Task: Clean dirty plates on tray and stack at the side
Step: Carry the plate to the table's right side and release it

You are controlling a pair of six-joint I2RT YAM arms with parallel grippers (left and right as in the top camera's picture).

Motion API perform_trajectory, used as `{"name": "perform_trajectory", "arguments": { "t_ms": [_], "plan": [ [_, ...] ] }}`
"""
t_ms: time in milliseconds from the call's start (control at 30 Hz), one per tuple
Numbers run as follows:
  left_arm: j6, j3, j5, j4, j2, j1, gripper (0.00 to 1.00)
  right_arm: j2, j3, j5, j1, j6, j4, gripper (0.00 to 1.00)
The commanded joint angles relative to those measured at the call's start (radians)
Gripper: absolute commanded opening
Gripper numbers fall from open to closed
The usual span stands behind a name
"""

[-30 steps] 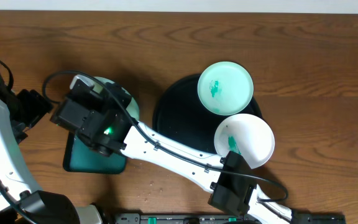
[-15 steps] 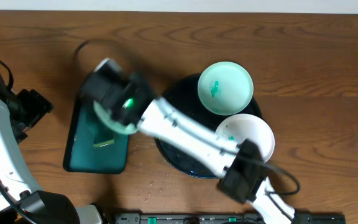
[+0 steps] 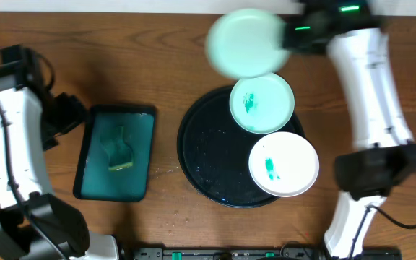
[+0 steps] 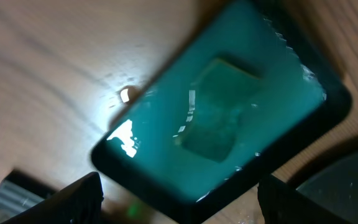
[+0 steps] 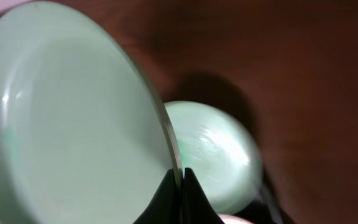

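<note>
Pale mint-green round plate (image 3: pixel 244 43), face clean, in air beyond far rim of large round black tray (image 3: pixel 193 141); right gripper (image 5: pixel 180 190) pinches its rim, jaws near-closed on it. Next, my read: level plate, lower onto wooden table (image 3: pixel 121 65) clear of tray, release once flat. Smeared mint plate (image 3: pixel 262 102) and smeared white plate (image 3: pixel 284 164) lie on tray. Left gripper (image 4: pixel 179 202) wide open, empty, over teal rectangular tray (image 4: pixel 229 118).
</note>
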Motion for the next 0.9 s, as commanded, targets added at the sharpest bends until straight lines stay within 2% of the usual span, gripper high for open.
{"name": "perform_trajectory", "arguments": {
  "t_ms": [0,200,367,700,867],
  "plan": [
    [0.003,0.005,-0.002,0.015,0.027,-0.078,0.8,0.011,0.006,-0.146,-0.191,-0.05,-0.088,0.01],
    [0.002,0.005,-0.002,0.043,0.068,-0.166,0.8,0.048,-0.028,-0.135,-0.453,-0.157,-0.154,0.01],
    [0.002,0.005,-0.002,0.047,0.074,-0.177,0.8,0.05,-0.126,-0.114,-0.572,-0.197,-0.105,0.01],
    [0.004,0.005,-0.002,0.047,0.074,-0.177,0.81,0.05,-0.552,-0.055,-0.621,-0.217,0.208,0.01],
    [0.026,0.005,-0.002,0.041,0.074,-0.177,0.8,0.05,-0.654,0.012,-0.626,-0.173,0.294,0.01]
  ]
}}
